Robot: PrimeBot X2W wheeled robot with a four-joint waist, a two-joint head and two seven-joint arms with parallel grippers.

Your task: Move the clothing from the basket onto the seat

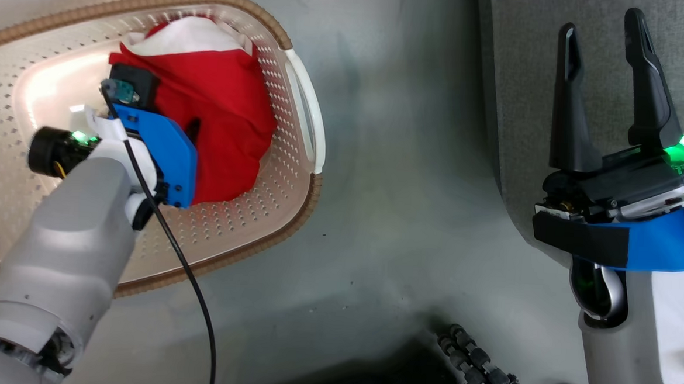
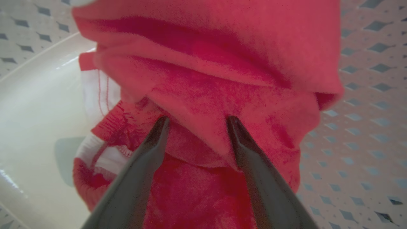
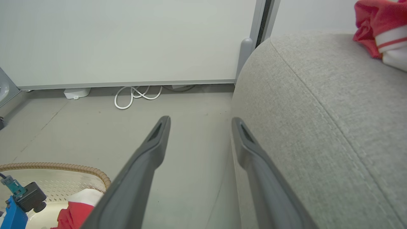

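**Seat (image 3: 318,127) and basket (image 1: 296,172): one garment each**

Grey seat carries a red-and-white garment (image 3: 378,28). Basket, on floor (image 1: 389,188), holds second red garment (image 1: 223,110). Left gripper (image 2: 197,118) fingers apart, tips against that fabric. Right gripper (image 1: 601,24) fingers apart, empty, beside seat.

Home-like test room: sofa seat (image 3: 318,105), laundry basket (image 1: 285,160), bare wall (image 3: 127,38).

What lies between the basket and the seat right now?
Bare grey floor and nothing else separates the basket from the seat, as the head view shows.
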